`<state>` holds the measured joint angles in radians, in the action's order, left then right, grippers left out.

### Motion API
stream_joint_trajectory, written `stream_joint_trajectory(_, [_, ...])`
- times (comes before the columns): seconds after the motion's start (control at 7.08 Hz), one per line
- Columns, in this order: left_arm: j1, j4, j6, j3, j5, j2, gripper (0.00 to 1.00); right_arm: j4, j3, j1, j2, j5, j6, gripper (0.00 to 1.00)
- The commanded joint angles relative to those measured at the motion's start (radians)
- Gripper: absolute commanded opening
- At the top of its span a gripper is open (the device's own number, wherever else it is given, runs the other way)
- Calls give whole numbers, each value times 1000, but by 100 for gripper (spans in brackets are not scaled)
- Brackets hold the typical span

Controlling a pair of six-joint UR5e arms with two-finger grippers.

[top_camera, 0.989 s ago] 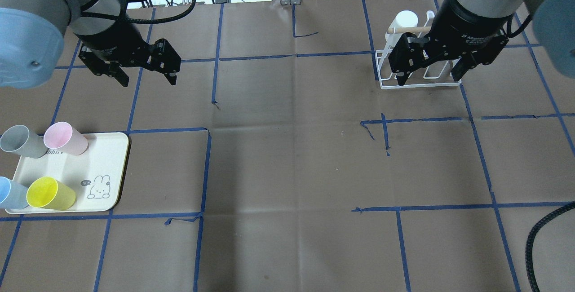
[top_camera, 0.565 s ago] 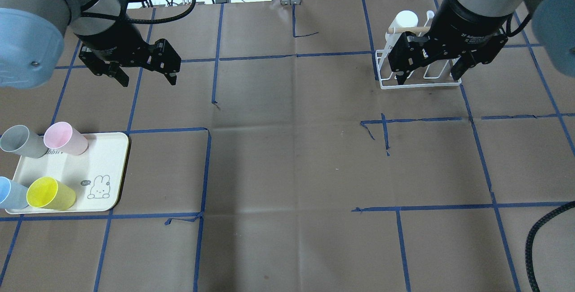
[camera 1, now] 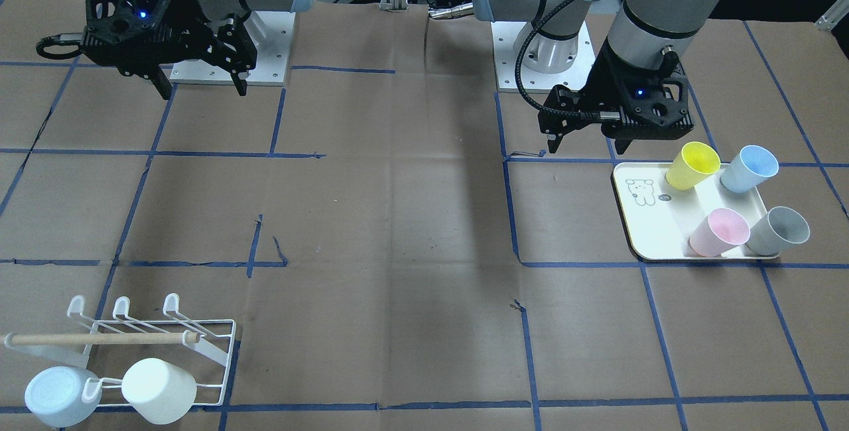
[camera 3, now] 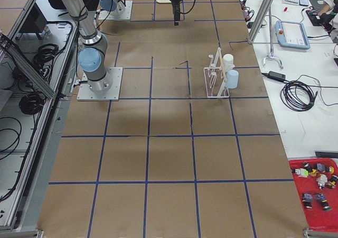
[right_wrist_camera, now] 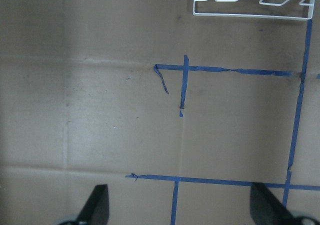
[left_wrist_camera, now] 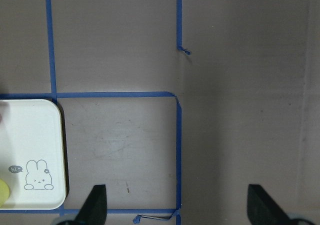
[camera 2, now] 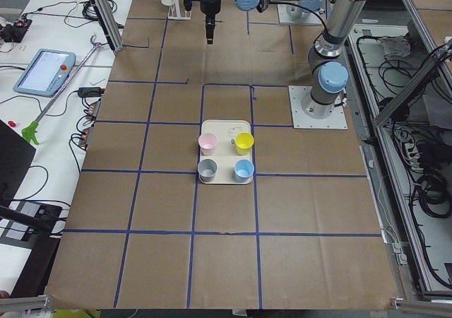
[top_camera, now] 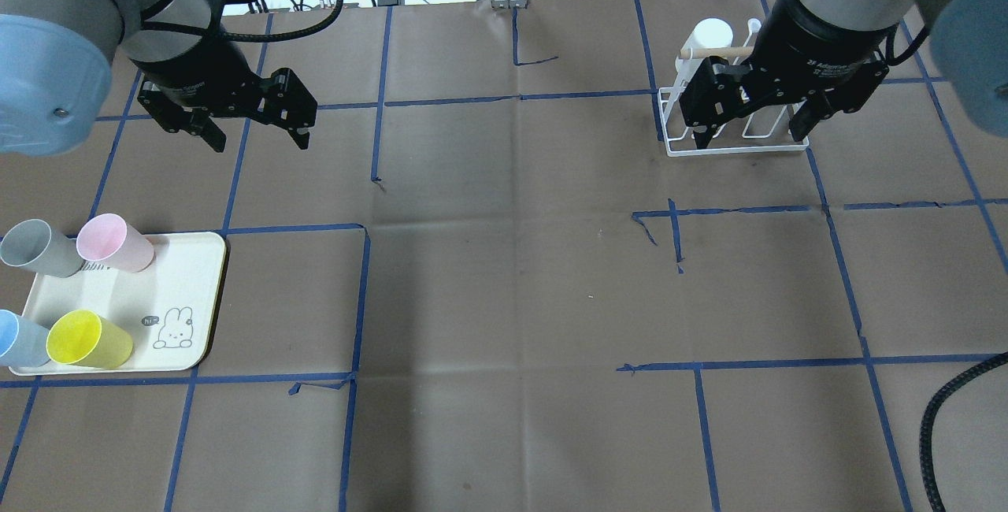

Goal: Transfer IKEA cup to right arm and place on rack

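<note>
Left gripper [top_camera: 260, 140]: jaws wide, nothing between them. Hangs over bare brown tabletop [top_camera: 504, 276], near the cream tray [top_camera: 185, 276] but apart from it; tray corner with rabbit drawing at the left edge of the left wrist view.

Right gripper [camera 1: 204, 91]: jaws wide, empty. Overlaps the rack [top_camera: 740, 151] in the overhead view; front-facing view puts it well apart, on the robot's side of the rack. Only the rack's base wire at the top of the right wrist view.

Four cups upright on the tray, two by two, none held: yellow cup [top_camera: 87, 339], blue cup [top_camera: 20, 339], pink cup [top_camera: 114, 243], grey cup [top_camera: 39, 248].

Rack: wooden dowel [camera 1: 99, 338] along the top; white cup [camera 1: 159, 391] and pale blue cup [camera 1: 56, 394] hung on prongs on the side away from the robot.
</note>
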<state>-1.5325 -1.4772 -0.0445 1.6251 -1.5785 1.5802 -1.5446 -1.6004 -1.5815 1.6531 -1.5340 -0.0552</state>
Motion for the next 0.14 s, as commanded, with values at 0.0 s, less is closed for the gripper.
stream_joint_trajectory(0.0, [0, 0, 0, -1, 0, 1, 100, 0, -1, 0, -1, 0, 0, 100])
